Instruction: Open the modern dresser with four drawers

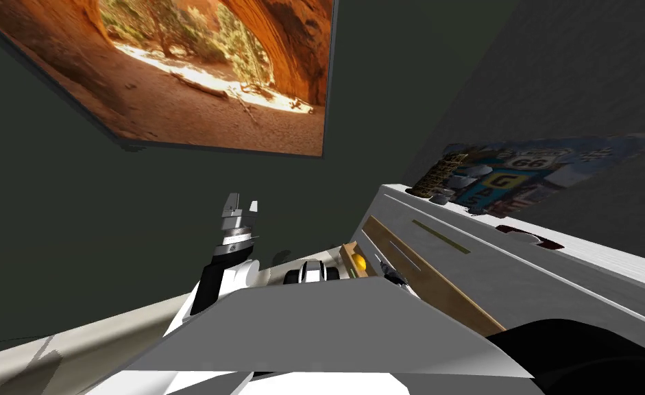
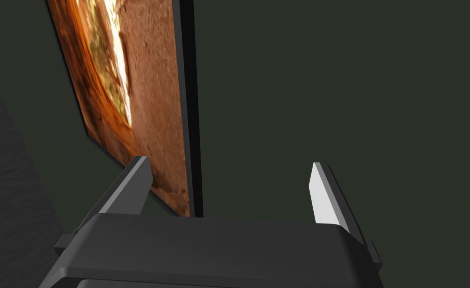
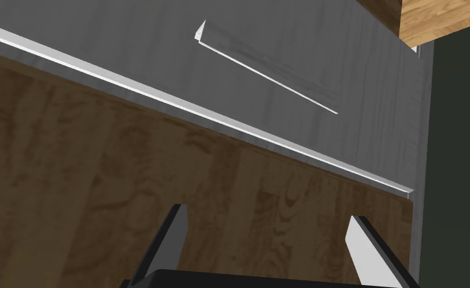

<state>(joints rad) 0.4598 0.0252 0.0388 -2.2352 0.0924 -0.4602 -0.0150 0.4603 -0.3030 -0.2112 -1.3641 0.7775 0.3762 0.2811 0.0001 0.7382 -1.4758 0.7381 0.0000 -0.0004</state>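
The right gripper (image 3: 268,240) hung with its fingers spread before a brown wood-grain panel (image 3: 104,190) and a grey drawer front (image 3: 303,150) with a slim handle (image 3: 266,67). The dresser (image 1: 519,274) stood at the robot's right, its long axis along the grey wall, with one wood-lined drawer (image 1: 430,274) standing out. The left gripper (image 1: 242,204) was raised, its fingers also spread. A canyon picture (image 1: 211,68) hung beyond.

Dark green wall (image 1: 53,226), framed canyon picture (image 1: 197,68), Route 66 poster (image 1: 519,180) on adjoining grey wall (image 1: 588,68)
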